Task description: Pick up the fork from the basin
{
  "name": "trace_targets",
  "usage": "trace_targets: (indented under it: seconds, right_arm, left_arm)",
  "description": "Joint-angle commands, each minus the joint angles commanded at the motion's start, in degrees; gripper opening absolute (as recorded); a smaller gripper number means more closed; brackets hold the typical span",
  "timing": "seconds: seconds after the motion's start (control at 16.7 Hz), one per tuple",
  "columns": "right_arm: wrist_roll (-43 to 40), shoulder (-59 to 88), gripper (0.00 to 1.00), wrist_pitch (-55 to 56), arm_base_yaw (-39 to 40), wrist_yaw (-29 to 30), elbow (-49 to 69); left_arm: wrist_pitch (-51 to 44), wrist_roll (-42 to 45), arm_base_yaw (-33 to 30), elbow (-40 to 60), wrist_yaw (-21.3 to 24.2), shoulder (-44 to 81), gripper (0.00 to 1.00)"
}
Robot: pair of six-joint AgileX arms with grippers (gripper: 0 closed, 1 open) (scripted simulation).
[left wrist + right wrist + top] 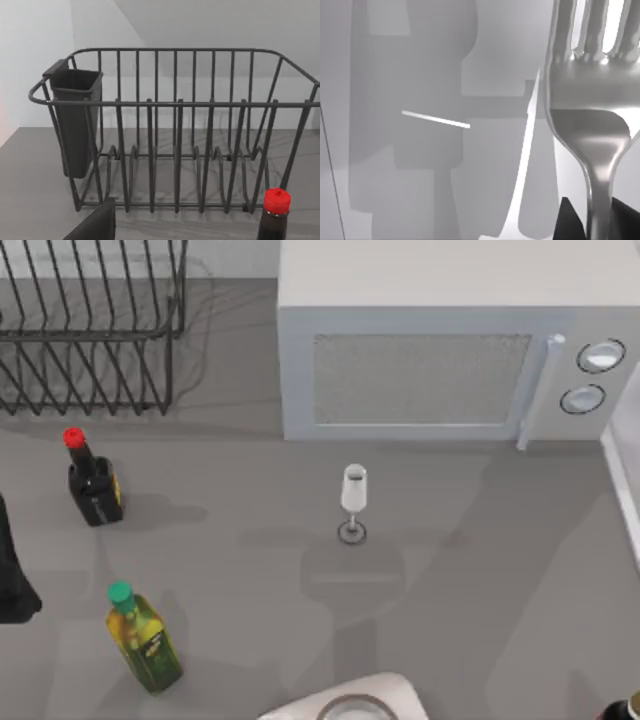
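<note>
Landmark: the microwave at the back of the table. Going left to right from there.

Far left of the microwave sits the wire dish rack, with a dark cutlery cup hung on one end, seen in the left wrist view. In front of the rack and left of the microwave stand a red-capped dark bottle and, nearer the front, a green-capped yellow bottle. No readable writing on either label. The left arm is a dark shape at the table's left edge, well left of the microwave and apparently parked; cannot tell its fingers.

Just in front of the microwave door stands a wine glass, upright. Well in front of it, at the top view's lower edge, the rim of the basin shows.

The fork shows up close in the right wrist view: tines away from the camera, handle running straight down between the dark fingertips of the right gripper. They look clamped on the handle. Long axis in line with the fingers, so the right arm has it. Judged: grasp made, lift underway or next. No brand marks on the microwave.
</note>
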Motion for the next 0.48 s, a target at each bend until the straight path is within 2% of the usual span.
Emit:
trace_targets:
  seconds: [0.24,0.48]
  right_arm:
    - [-0.04,-4.5,0.0,-9.08,0.01,-0.05,5.34]
    - [-0.04,-5.17,0.0,-10.0,0.02,-0.06,5.96]
  left_arm:
    - [0.0,0.0,0.0,0.0,0.0,0.0,1.0]
    - [0.0,0.0,0.0,0.0,0.0,0.0,1.0]
